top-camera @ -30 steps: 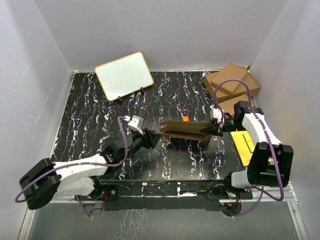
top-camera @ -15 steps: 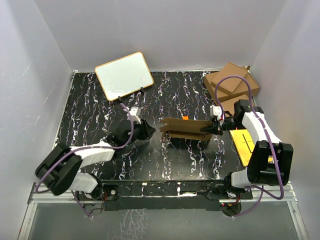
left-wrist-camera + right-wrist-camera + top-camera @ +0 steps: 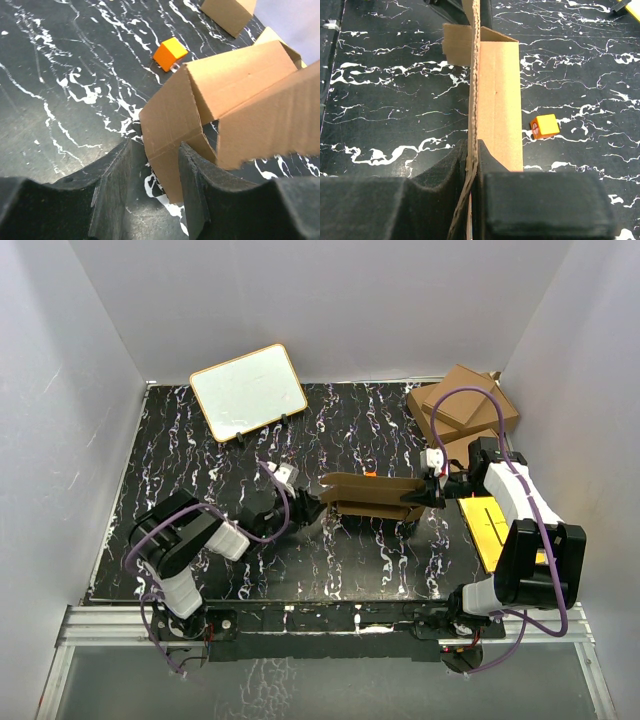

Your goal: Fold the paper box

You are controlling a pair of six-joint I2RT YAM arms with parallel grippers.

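At mid-table (image 3: 200, 460), between both arms: paper box (image 3: 372, 495), plain brown, unprinted. Clamped tight on its right edge by right gripper (image 3: 471, 150). Straddled at the left end flap by left gripper (image 3: 156, 150), jaws apart, not pinching. Just beyond, orange cube (image 3: 544, 126) with a red round mark, unreadable.

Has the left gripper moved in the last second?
Yes. The left gripper has shifted right relative to the whiteboard, toward the paper box; its end flap sits between the fingers.
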